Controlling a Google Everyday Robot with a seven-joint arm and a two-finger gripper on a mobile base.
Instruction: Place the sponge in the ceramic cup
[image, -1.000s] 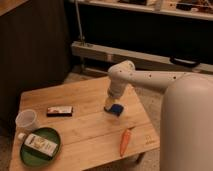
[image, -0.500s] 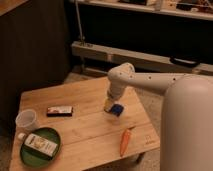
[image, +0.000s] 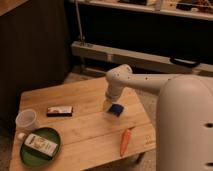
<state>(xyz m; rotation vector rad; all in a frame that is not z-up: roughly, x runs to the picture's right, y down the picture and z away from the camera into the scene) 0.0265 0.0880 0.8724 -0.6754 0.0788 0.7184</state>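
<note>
The gripper (image: 107, 104) hangs low over the table (image: 90, 131) toward its far edge, fingers spread, just beside the dark-blue sponge (image: 116, 109), which lies flat on the wood. The ceramic cup (image: 26, 120) stands upright near the left edge, well apart from both. An orange carrot (image: 125, 141) lies near the right front corner.

Your light wooden surface (image: 85, 130) shows pale brown grain in long boards. On it you have the dark-blue sponge (image: 116, 109), with the pale cream gripper (image: 107, 105) just beside it, at the end of a white arm (image: 145, 82). The ceramic cup (image: 26, 120) looks whitish and faintly translucent to you. The round plate (image: 27, 159) is green and carries a pale carton (image: 41, 145) with darker markings. The carrot (image: 125, 142) is orange, and the packet (image: 60, 110) is dark with a white label.
</note>
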